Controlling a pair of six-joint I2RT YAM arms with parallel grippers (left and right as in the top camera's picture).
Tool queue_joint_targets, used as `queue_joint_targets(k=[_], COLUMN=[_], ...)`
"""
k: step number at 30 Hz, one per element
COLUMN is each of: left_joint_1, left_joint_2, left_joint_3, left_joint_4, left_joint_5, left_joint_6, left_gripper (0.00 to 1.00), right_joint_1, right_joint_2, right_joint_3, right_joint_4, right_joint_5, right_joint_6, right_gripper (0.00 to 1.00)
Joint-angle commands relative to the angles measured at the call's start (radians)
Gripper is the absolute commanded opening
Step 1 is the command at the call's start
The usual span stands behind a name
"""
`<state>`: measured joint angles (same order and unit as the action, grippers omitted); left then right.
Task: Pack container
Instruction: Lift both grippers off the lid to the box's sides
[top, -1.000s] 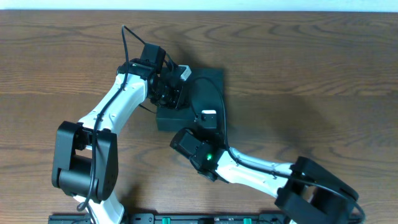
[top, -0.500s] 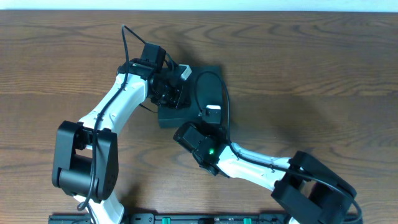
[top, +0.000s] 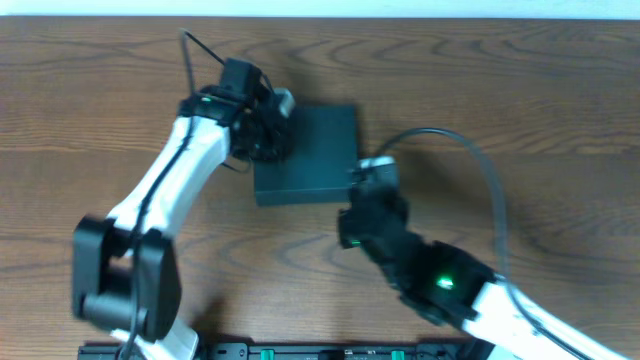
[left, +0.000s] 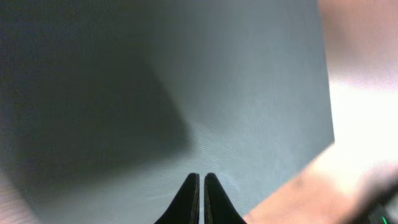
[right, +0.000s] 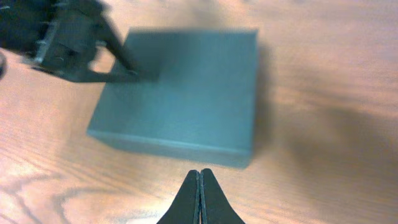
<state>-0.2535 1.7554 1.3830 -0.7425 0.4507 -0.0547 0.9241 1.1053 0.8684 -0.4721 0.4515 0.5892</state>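
Only thing in the way on the worktop (top: 540, 90) is the container (top: 315, 155), lid down flat. Left pincer (left: 201, 179) crowds its far-left corner (fingers pinched together), right pincer (right: 200, 174) sits just off the near-right corner. Wood beyond it is wide open.

Overhead: bright, even light from above. The box (top: 308, 155) throws only a faint, soft shadow on the table (top: 540, 120) to its right; the right arm (top: 420, 265) below the box is smeared by motion blur, the left arm (top: 180, 170) less so. Left wrist: dim, with a broad soft-edged shadow over the left part of the box lid, and the table right of the box blown out pale and unfocused. Right wrist: soft throughout, box edges blurred, dull shadow on the table right of the box, pale glare below its left corner.
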Motion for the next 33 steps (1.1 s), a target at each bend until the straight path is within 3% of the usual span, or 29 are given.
queue_joint_targets(k=[1,7,13,21,33], left_joint_1=[0.066,0.193,0.207,0.201,0.128], left_joint_2=[-0.114,-0.058,0.136,0.265,0.274], left_joint_3=[0.044,0.043,0.043,0.043,0.043], left_joint_4=[0.025,0.018,0.077,0.222,0.277], left_joint_5=[-0.264,-0.31,-0.193,-0.014,0.017], left_joint_6=[-0.207,-0.41,-0.453,-0.516,-0.513], left_gripper=[0.06,0.06,0.06,0.06,0.06], right_joint_1=[-0.096,-0.331,-0.487,-0.519,-0.519], right_joint_2=[-0.048,0.054,0.315,0.529,0.542], right_joint_3=[0.001,0.0,0.0,0.0,0.0], right_joint_4=[-0.036,-0.059,0.075,0.234,0.241], right_joint_5=[-0.017,-0.257,-0.56,-0.752,-0.8], right_joint_6=[-0.074,-0.105,-0.154,-0.153,-0.153], right_gripper=[0.01,0.02,0.02,0.02,0.02])
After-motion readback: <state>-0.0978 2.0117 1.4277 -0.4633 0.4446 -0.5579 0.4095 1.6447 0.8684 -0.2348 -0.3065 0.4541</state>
